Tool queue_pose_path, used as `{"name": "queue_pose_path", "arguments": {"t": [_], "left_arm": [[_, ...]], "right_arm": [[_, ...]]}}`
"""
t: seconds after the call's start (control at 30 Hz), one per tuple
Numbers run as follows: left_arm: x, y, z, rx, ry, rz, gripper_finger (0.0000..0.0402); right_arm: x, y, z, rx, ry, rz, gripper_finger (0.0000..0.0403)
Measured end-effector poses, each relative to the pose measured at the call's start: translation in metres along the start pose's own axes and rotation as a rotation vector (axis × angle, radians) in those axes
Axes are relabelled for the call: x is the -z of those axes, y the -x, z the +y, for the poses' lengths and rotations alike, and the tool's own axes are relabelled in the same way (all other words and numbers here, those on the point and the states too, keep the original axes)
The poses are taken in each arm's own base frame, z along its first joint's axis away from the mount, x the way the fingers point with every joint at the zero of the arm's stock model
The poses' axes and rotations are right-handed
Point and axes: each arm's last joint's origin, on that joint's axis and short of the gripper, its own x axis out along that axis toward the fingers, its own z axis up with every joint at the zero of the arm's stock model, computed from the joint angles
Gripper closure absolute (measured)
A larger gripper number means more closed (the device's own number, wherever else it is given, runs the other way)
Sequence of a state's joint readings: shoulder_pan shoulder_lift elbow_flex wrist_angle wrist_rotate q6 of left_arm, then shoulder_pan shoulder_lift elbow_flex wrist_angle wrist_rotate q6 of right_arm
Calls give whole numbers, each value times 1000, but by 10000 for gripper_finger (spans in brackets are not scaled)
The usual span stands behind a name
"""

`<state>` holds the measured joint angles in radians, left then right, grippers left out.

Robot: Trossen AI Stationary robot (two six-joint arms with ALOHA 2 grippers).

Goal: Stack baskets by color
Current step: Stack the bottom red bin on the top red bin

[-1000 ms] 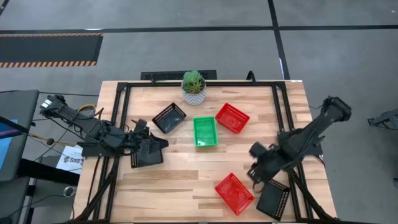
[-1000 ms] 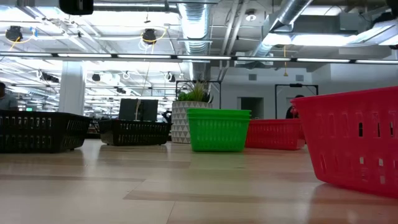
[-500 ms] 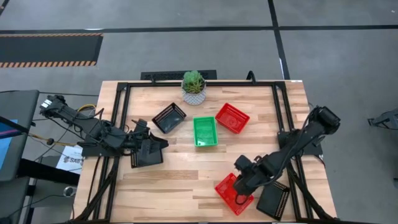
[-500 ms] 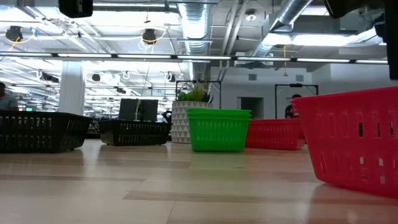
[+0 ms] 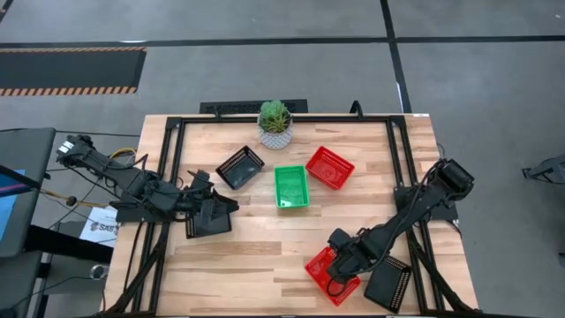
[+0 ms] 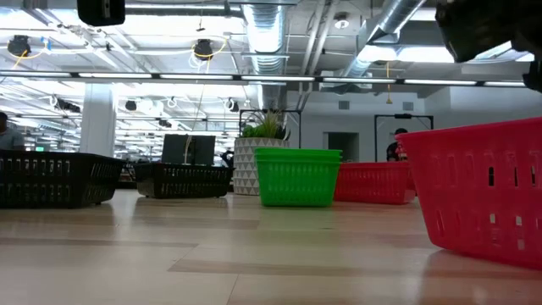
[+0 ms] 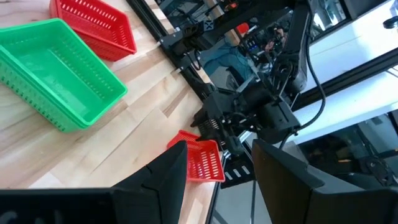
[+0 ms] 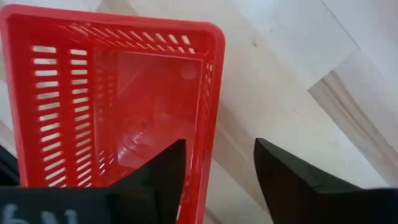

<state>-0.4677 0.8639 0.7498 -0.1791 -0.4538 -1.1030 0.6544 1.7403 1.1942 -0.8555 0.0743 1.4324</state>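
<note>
Swinging in from the right edge, the right claw (image 8: pixel 214 165) now hangs spread over the rim of the near red basket (image 5: pixel 328 273) on the surface (image 5: pixel 265 256), apparently poised to grasp, while the left claw (image 7: pixel 217 180) hangs empty above a black basket (image 5: pixel 208 217).

In the low view, the near red basket (image 6: pixel 487 191) is cut off by the frame edge. From above, the right gripper (image 5: pixel 336 281) covers part of it. The black basket (image 5: pixel 208 217) beside the green stack (image 5: pixel 290 186) is clear of the left gripper (image 5: pixel 221 204).
</note>
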Motion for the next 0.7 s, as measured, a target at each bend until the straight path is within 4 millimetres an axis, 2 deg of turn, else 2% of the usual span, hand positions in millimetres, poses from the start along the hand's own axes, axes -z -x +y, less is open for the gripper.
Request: {"name": "queue_pose_path", "arguments": {"t": [0.17, 0.3, 0.5, 0.7], "left_arm": [[1, 0, 2, -17, -9, 8, 233], [1, 0, 2, -19, -11, 9, 233], [1, 0, 2, -20, -10, 9, 233], [1, 0, 2, -21, -9, 9, 233]], "right_arm": [[0, 0, 0, 1, 33, 5, 262], [0, 0, 0, -2, 55, 9, 297], [-2, 0, 0, -3, 71, 21, 319], [-2, 0, -1, 1, 80, 21, 307]]}}
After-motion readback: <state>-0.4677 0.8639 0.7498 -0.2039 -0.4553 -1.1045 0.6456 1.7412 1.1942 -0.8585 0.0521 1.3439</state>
